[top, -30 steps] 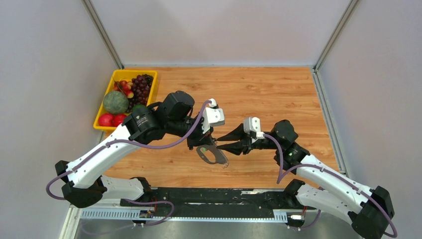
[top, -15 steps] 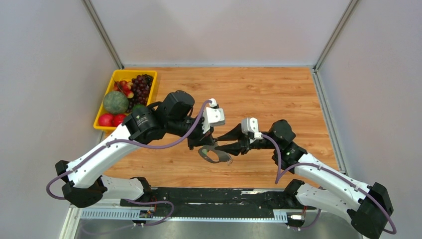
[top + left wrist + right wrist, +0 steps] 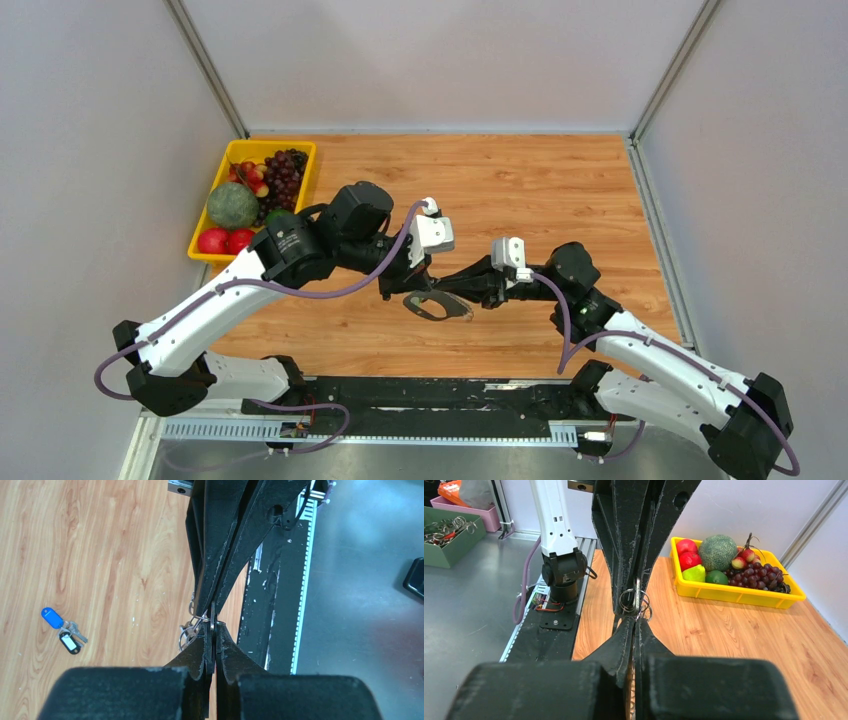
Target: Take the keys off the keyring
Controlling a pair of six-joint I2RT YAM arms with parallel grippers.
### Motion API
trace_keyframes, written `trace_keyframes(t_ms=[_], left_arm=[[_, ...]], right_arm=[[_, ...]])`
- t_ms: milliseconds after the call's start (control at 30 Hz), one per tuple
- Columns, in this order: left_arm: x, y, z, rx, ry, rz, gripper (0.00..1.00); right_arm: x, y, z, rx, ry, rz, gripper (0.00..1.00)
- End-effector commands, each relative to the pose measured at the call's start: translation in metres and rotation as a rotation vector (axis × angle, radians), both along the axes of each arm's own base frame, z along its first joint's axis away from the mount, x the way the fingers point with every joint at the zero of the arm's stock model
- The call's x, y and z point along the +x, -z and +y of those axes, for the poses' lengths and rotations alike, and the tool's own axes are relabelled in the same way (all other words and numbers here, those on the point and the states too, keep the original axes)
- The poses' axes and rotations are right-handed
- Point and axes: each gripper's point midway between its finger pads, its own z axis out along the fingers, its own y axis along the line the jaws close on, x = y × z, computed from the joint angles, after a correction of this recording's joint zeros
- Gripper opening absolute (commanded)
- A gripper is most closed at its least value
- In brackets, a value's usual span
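Observation:
My left gripper [image 3: 412, 291] and right gripper [image 3: 452, 291] meet tip to tip above the table. Both are shut on the keyring [image 3: 438, 306], a thin loop hanging between them. In the left wrist view my left gripper [image 3: 212, 630] pinches it edge-on, with silvery rings [image 3: 189, 631] beside the tips. In the right wrist view my right gripper [image 3: 636, 618] grips the same rings [image 3: 634, 600]. A blue-headed key [image 3: 50, 617] and a black-and-white key [image 3: 70, 643] lie loose on the wood, left of my left gripper.
A yellow tray [image 3: 228, 160] of fruit stands at the back left and shows in the right wrist view [image 3: 744, 594]. A green bin [image 3: 446, 542] of rings sits off the table. The black base rail [image 3: 430, 392] runs along the near edge.
My right gripper was open a second ago; it has shut on the keyring. The loop has swung from hanging down to lying flatter between the tips.

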Motion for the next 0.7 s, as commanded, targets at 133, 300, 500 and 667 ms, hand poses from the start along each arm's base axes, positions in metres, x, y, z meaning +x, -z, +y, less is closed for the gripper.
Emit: trace_keyframes(t_ms=[133,300,500,667], left_arm=[[0.020,-0.027,0.002,-0.052,-0.066,-0.142,0.00],[0.025,-0.025,0.006,-0.026,-0.088,-0.157,0.00],[0.031,-0.020,0.009,0.001,-0.117,-0.172,0.00],[0.035,-0.020,0.010,0.004,-0.135,-0.187,0.00]], right_arm=[[-0.005,0.000,-0.005,-0.047,0.011,0.047,0.00],[-0.012,0.008,-0.009,-0.063,-0.009,0.077,0.00],[-0.018,0.010,-0.012,-0.071,-0.023,0.092,0.00],[-0.022,0.013,-0.013,-0.082,-0.038,0.100,0.00]])
